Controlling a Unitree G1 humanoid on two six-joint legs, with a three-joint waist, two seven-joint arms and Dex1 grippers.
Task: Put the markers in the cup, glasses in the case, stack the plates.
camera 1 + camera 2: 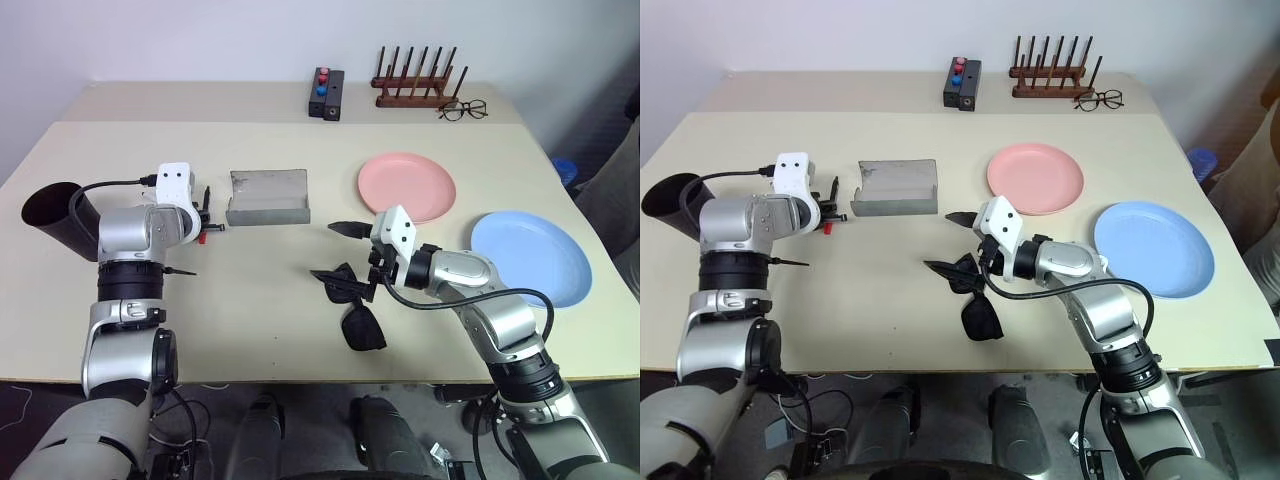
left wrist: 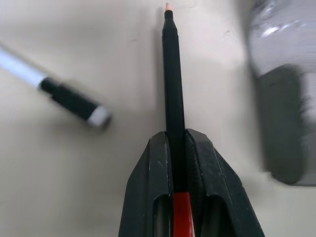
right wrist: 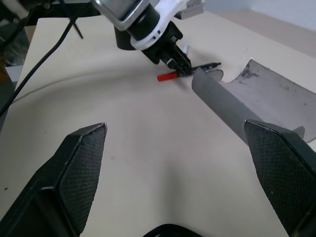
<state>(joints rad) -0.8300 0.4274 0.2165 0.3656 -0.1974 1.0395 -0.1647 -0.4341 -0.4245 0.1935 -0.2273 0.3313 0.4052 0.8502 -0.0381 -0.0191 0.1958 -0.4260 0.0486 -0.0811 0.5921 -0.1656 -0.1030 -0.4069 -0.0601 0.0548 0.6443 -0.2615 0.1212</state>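
Observation:
My left gripper (image 2: 176,136) is shut on the black marker (image 2: 171,74), whose red end (image 1: 212,229) sticks out beside the fingers, just left of the open grey case (image 1: 267,197). The white marker (image 2: 64,96) with a black end lies on the table close by. The black cup (image 1: 52,216) is at the table's left edge, beside my left arm. My right gripper (image 1: 341,252) is open over the black sunglasses (image 1: 352,305), which lie near the table's middle front. The pink plate (image 1: 406,187) and the light blue plate (image 1: 531,255) lie apart on the right.
At the back of the table stand a small black box with coloured buttons (image 1: 326,93) and a wooden peg rack (image 1: 420,85). Thin-framed clear spectacles (image 1: 462,110) lie beside the rack. The table's front edge runs just below the sunglasses.

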